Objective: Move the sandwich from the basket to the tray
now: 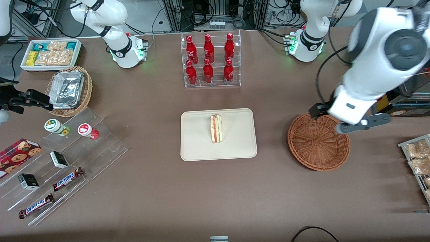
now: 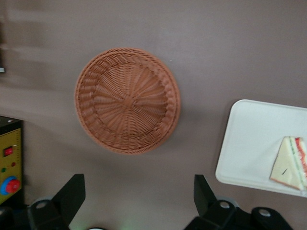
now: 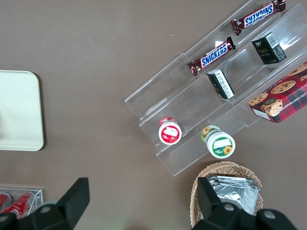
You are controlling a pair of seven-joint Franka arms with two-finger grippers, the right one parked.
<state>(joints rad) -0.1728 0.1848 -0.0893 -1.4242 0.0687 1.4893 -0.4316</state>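
Observation:
The sandwich [image 1: 216,128] stands on its edge in the middle of the cream tray [image 1: 191,148]; in the left wrist view the sandwich [image 2: 290,163] rests on the tray [image 2: 249,139] too. The reddish-brown wicker basket [image 1: 315,144] sits beside the tray toward the working arm's end and holds nothing. My gripper [image 1: 339,121] hovers above the basket's rim, on the part farther from the front camera. It is open, with nothing between its fingers. In the left wrist view the gripper [image 2: 138,182] is over bare table next to the basket [image 2: 127,100].
A clear rack of red bottles [image 1: 211,60] stands farther back than the tray. A clear stepped shelf [image 1: 67,161] with Snickers bars and small jars, a foil container in a tan basket [image 1: 69,90] and a white snack bin [image 1: 52,53] lie toward the parked arm's end. Snack packets [image 1: 418,158] lie past the basket.

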